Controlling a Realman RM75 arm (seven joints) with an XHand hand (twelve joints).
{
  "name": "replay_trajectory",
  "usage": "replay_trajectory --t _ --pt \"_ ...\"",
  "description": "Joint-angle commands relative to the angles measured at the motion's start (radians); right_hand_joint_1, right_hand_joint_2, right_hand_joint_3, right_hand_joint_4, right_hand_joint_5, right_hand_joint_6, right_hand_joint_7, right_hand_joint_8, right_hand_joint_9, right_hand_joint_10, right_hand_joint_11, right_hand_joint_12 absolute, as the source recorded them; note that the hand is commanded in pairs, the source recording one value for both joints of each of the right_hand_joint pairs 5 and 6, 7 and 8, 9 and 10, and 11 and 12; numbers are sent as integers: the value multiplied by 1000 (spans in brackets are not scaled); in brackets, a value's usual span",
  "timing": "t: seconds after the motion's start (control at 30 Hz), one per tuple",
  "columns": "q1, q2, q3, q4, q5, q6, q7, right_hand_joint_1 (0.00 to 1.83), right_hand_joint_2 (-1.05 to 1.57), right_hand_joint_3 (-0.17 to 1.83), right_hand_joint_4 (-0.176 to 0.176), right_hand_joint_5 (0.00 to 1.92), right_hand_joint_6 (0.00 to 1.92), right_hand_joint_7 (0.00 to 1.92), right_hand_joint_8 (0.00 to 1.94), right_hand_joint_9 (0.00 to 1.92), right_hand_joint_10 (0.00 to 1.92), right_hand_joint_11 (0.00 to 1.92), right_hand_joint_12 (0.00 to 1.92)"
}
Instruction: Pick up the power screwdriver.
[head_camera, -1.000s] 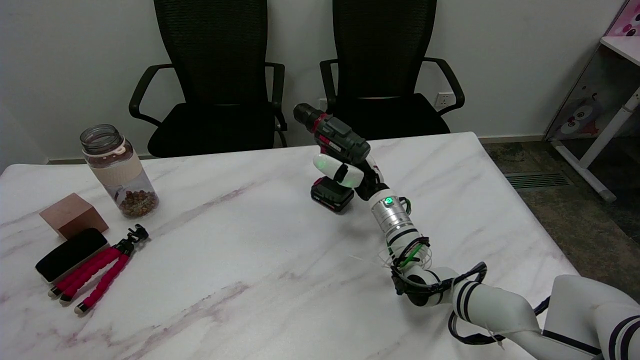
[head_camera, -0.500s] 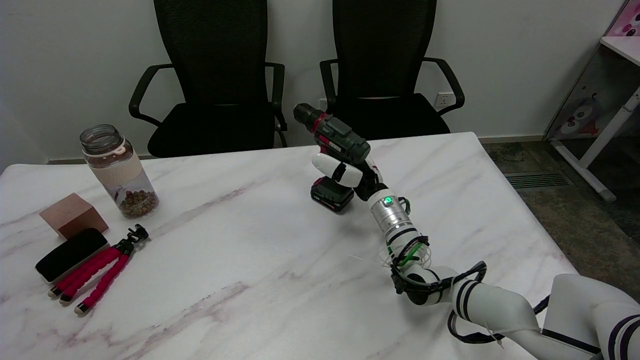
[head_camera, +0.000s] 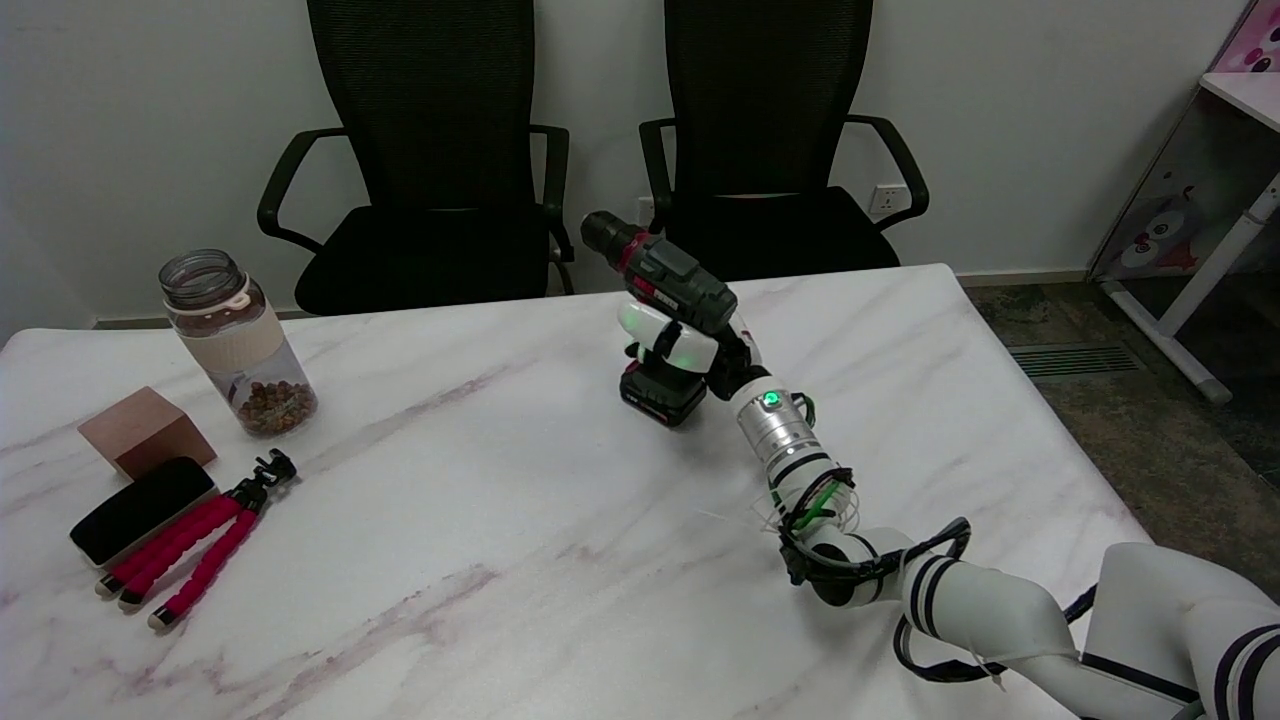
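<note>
No readable text, brand, number or sign anywhere in view. Small pale marking on the battery base of the power screwdriver (head_camera: 662, 305), too small and blurred to read. No visible label on the jar (head_camera: 238, 341) far to the left of the screwdriver. Cartoon-style printed picture on the panel (head_camera: 1160, 225) far to the right of the screwdriver, without legible lettering.
</note>
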Motion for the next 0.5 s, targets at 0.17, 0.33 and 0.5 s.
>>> replay_trajectory --t 0.17,0.33,0.5 --pt "3 -1 -13 0 -6 22 33 839 404 811 7 487 487 487 487 1480 1480 1523 1523" --pt "3 4 -13 -5 -8 22 33 840 454 806 13 685 685 685 685 1501 1501 1543 1543" --pt "3 7 -14 -12 -8 22 33 846 476 822 40 822 822 822 822 1578 1578 1600 1600"
